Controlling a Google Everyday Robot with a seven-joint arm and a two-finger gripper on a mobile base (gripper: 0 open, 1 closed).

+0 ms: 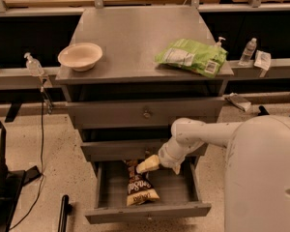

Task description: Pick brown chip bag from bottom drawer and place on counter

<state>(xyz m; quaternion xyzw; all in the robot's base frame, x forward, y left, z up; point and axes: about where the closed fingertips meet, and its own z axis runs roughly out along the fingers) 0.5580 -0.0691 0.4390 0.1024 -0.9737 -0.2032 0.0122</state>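
The brown chip bag (138, 186) lies in the open bottom drawer (148, 210), left of its middle, with its cream-yellow end toward the front. My gripper (150, 165) hangs at the end of the white arm, just above the back of the drawer and over the bag's far end, pointing mostly down. It is below the front of the middle drawer. I cannot tell whether it touches the bag. The grey counter (135, 33) tops the cabinet.
A cream bowl (80, 56) sits on the counter's front left and a green chip bag (191, 56) on its front right. The two upper drawers (145, 113) are shut. Bottles (249, 51) stand on side ledges. My white body fills the lower right.
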